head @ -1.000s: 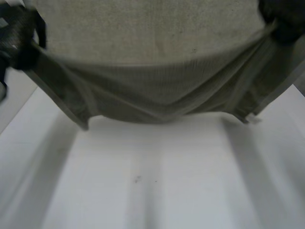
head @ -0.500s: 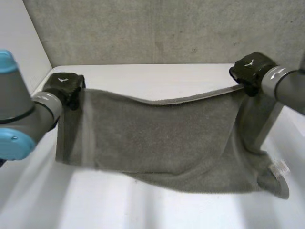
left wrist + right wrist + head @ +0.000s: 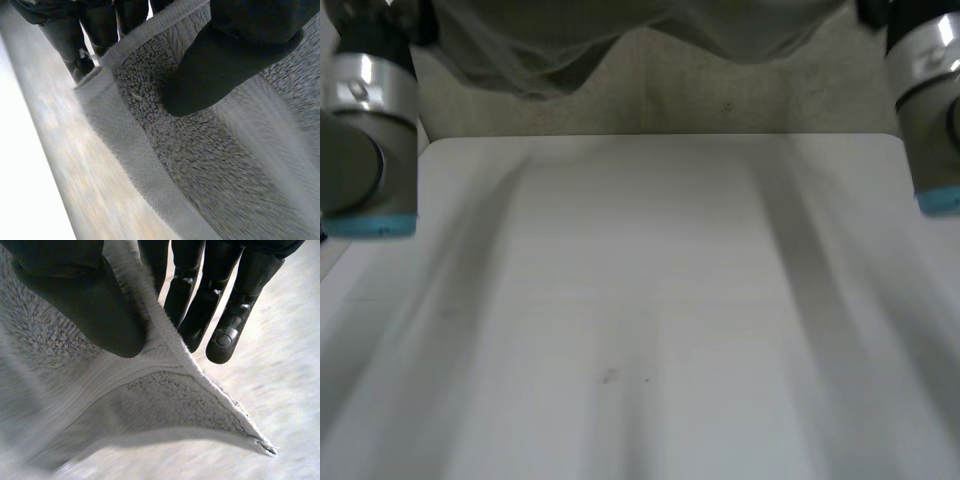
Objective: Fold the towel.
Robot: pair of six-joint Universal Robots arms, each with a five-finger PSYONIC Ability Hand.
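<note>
The grey-green towel [image 3: 570, 40] hangs high above the table's far edge, stretched between my two hands. My left hand [image 3: 375, 20] pinches one upper edge of the towel [image 3: 200, 165] near a corner, with the thumb [image 3: 235, 55] on the terry side and the fingers [image 3: 75, 30] behind the hem. My right hand [image 3: 875, 10] grips the other end of the towel [image 3: 150, 400]. There the thumb [image 3: 85, 295] presses the cloth against the fingers [image 3: 220, 305], and a free corner [image 3: 265, 447] sticks out past them.
The white table [image 3: 650, 300] lies bare below the towel. A grey wall [image 3: 720, 90] stands behind its far edge. My left forearm [image 3: 360, 110] and right forearm [image 3: 925, 90] rise at either side of the table.
Half a second ago the towel hung low between my hands, just over the table. Both hands have since swung it upward, and its lower edge now sags far above the table.
</note>
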